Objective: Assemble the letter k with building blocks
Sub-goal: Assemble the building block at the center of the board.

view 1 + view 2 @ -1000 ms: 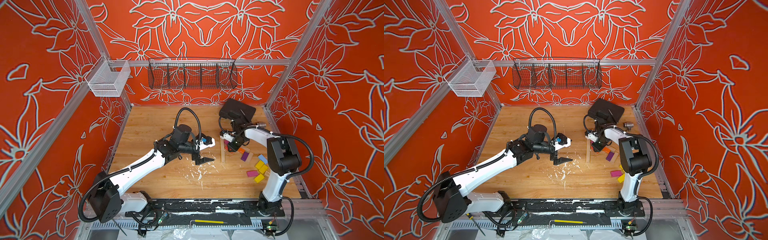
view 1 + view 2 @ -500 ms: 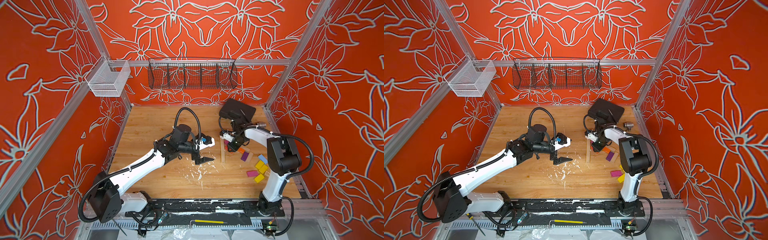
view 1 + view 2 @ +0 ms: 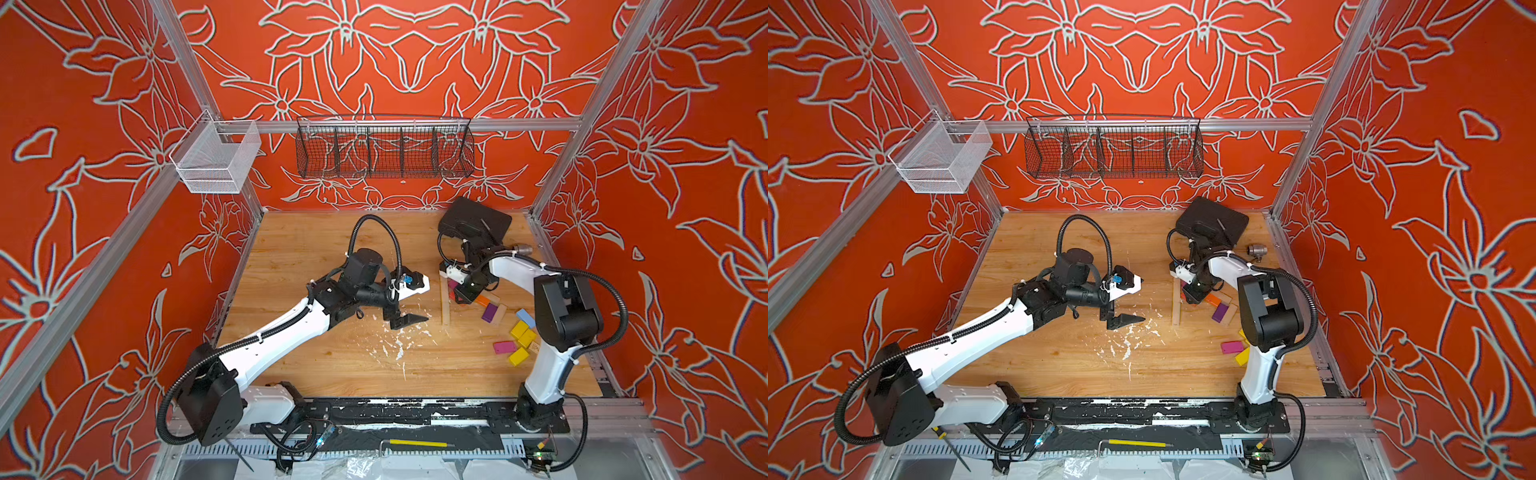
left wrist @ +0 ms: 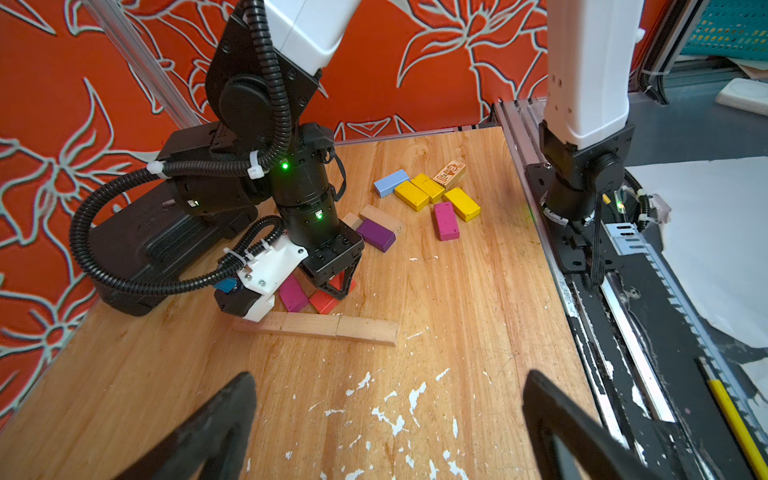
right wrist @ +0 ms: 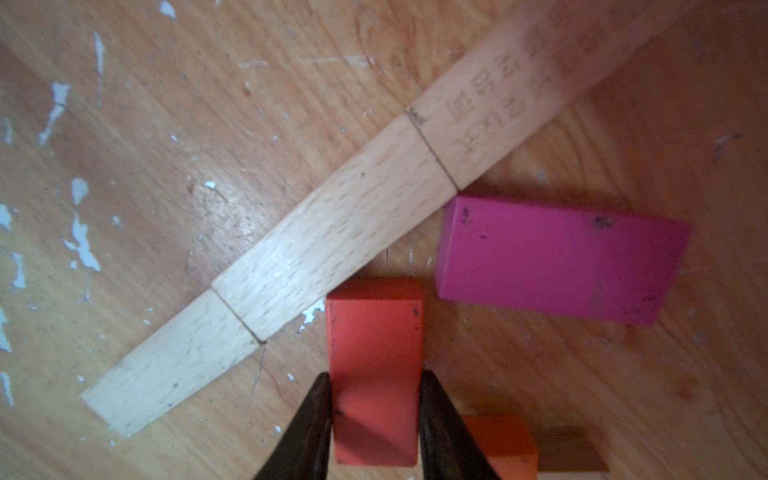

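Black and spread wide, the left gripper (image 4: 388, 374) hung empty above the table (image 4: 457, 291) on the near side of the wooden row (image 4: 316, 326), with white paint flecks (image 4: 390, 415) between them. I judged it parked there to leave the building side free. The wooden row, three plain blocks laid end to end, served as the k's upright.

Just beyond the row, the right gripper (image 5: 375, 375) was clamped on the red block (image 5: 374, 324), jaws against both long sides. The block lay flat with one end aimed at the row's middle piece, seemingly being set as a leg of the letter. Beside it the magenta block (image 5: 561, 257) slanted off from the row, a corner at a seam, probably the other limb.

Farther past the row lay the purple block (image 4: 376, 235), then a loose cluster of yellow blocks (image 4: 415, 193), a light blue block (image 4: 390, 182) and a second magenta block (image 4: 446, 220), likely spares. Close beyond the row's far end sat the black case (image 4: 158, 245).

Whether the red block actually touched the row was unclear. An orange block (image 5: 498, 440) was cut off at the right wrist view's edge, the row's print was blurred, and the right arm's camera housing (image 4: 266, 270) covered one end of the row in the left wrist view.
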Controlling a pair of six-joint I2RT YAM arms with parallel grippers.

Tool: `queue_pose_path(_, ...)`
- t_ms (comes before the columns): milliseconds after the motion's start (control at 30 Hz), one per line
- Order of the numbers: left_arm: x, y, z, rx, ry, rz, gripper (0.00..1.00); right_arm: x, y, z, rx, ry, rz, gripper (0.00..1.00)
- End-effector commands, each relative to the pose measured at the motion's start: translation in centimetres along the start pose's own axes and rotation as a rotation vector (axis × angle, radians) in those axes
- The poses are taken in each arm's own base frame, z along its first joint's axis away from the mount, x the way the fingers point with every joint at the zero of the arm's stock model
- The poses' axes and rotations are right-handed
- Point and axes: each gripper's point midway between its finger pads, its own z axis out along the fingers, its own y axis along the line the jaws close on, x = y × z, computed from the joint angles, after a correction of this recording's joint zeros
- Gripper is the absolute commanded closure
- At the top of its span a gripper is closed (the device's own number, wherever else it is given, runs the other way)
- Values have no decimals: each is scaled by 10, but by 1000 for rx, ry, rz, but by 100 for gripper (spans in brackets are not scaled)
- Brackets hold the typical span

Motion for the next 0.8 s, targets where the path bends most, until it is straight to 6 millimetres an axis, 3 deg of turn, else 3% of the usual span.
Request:
queue_pose_path(0, -2, -1, 0, 20, -6, 6, 3, -8, 4, -1, -27, -18, -5, 63)
queue_pose_path(433, -3, -1, 0, 20, -6, 6, 3, -10, 3, -8, -9, -30, 2, 59)
queue_pose_path(633, -6, 1, -1, 10, -16, 2, 3, -19, 2, -34, 33, -107, 31, 56)
queue_pose_path(767, -12, 0, -4, 3, -48, 5, 3, -27, 1, -69, 97, -210, 78, 55)
